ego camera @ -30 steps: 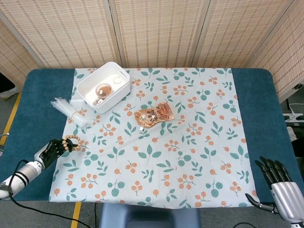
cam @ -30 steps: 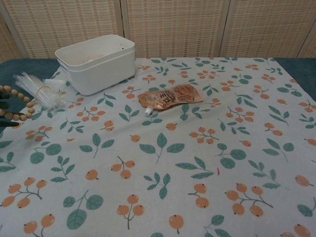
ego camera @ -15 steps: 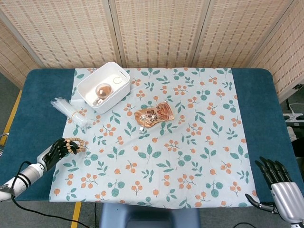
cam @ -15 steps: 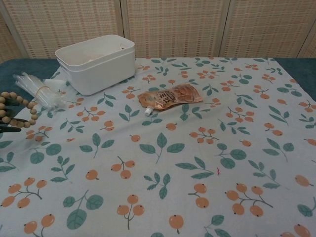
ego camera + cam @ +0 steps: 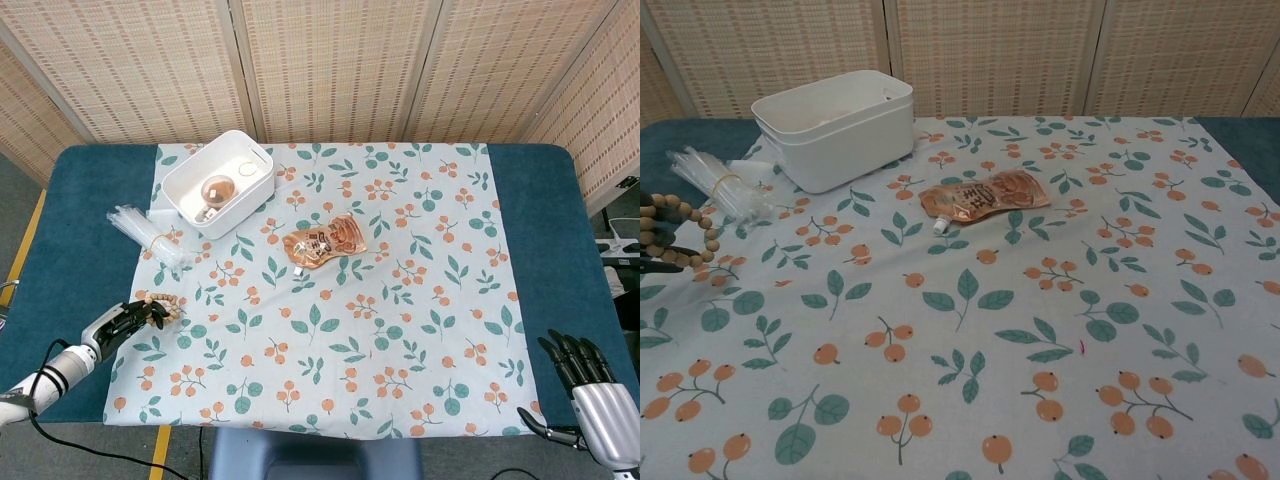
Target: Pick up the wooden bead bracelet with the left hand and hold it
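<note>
The left hand [image 5: 122, 320] holds the wooden bead bracelet [image 5: 160, 304], its dark fingers [image 5: 136, 312] curled around the near part of the loop, at the cloth's edge above the table [image 5: 70, 230]. Beyond the fingers lie a clear plastic bundle [image 5: 148, 234] and a white bin [image 5: 218, 183]. The right hand [image 5: 590, 388] rests with fingers apart, holding nothing.

Woven reed screen panels [image 5: 330, 65] at 12 o'clock, table [image 5: 545, 215] with dark teal cover, floral tablecloth [image 5: 420, 300] at centre, grey floor [image 5: 15, 215] with yellow stripe at 9 o'clock
</note>
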